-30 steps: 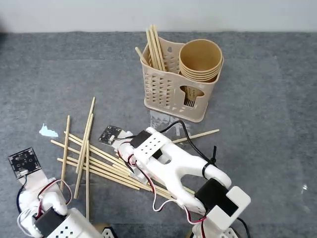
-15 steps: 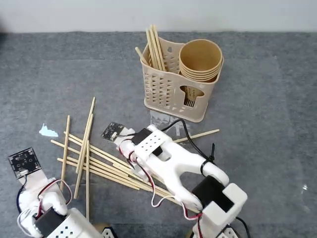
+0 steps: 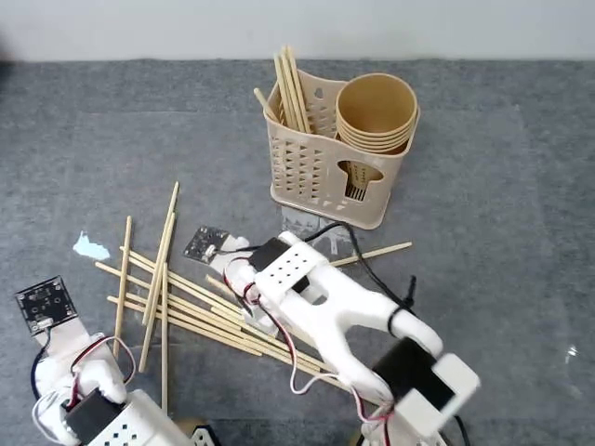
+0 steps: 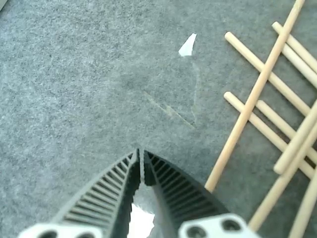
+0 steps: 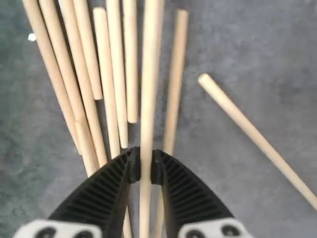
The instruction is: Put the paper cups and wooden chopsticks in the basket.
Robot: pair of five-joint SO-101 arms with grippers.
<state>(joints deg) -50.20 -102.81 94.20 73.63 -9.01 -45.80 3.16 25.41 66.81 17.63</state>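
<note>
The tabletop (image 3: 502, 279) is covered with a grey felt mat.

The right arm (image 3: 325, 307) enters at 5 o'clock in the high view and extends toward the centre, above the loose wooden chopsticks (image 3: 167, 297).

The basket (image 3: 316, 172) stands upright at 12 o'clock. It is beige, perforated and divided into compartments.

The left arm (image 3: 74, 372) sits at 7 o'clock, near the tabletop edge.

The stacked paper cups (image 3: 376, 111) are nested in the basket compartment on the 3 o'clock side. A bundle of chopsticks (image 3: 290, 88) stands in the compartment on the 9 o'clock side, leaning toward 11 o'clock.

The loose wooden chopsticks lie crossed in a pile at 8 o'clock. One separate chopstick (image 3: 376, 253) lies just beside the basket, at its 6 o'clock side.

The right claw (image 5: 145, 158) is nearly closed, with both fingers clamped against the sides of a single chopstick (image 5: 150, 74) in the pile.

The left claw (image 4: 142, 158) has its toothed fingertips pressed together, with nothing between them, above bare mat beside the pile.

A small pale scrap (image 3: 90, 246) lies at 9 o'clock.
</note>
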